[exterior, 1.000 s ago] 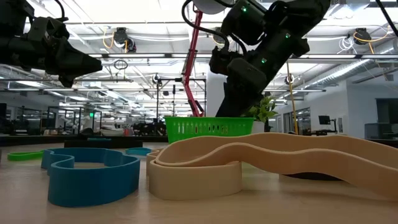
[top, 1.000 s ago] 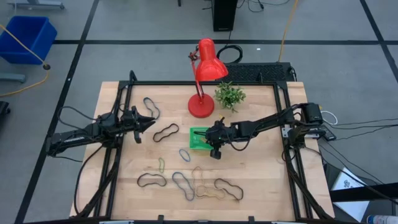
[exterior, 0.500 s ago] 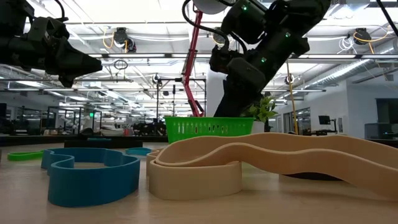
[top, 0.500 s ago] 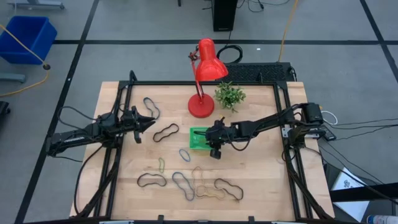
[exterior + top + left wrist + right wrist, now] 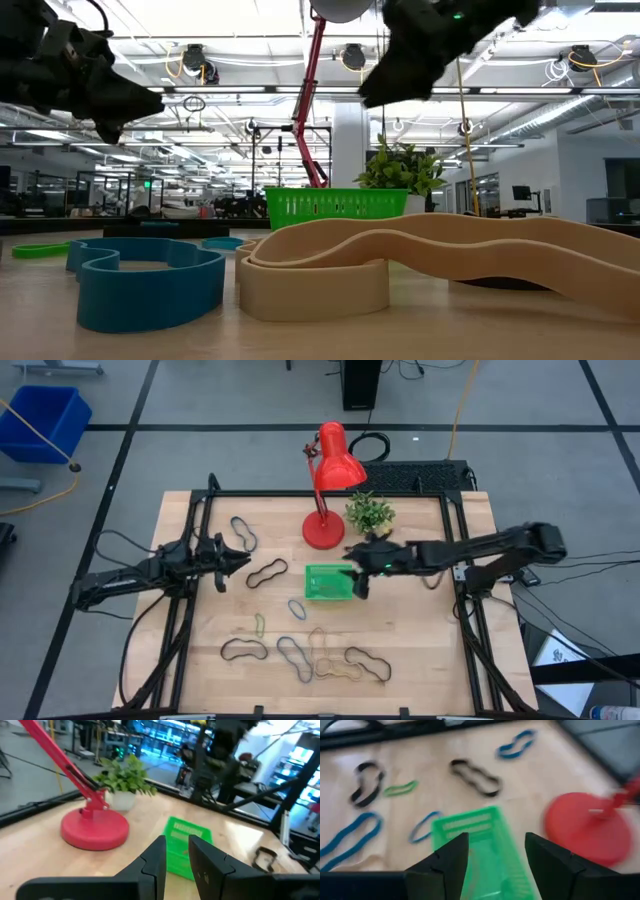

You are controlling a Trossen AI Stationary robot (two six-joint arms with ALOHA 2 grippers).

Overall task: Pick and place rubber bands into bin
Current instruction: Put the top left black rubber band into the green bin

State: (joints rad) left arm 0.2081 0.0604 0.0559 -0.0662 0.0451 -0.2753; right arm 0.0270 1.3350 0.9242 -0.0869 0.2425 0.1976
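Right gripper [image 5: 358,582] hovers at the near edge of the bin [image 5: 328,582], fingers spread and empty, with the bin's floor directly ahead of and below the fingertips; judged to be the release end of a placing step. Left gripper [image 5: 240,559] waits with fingers pressed nearly together, a black rubber band [image 5: 267,572] just ahead of it on the wood. Next move likely calls for the left arm to reach for the black rubber band near it.
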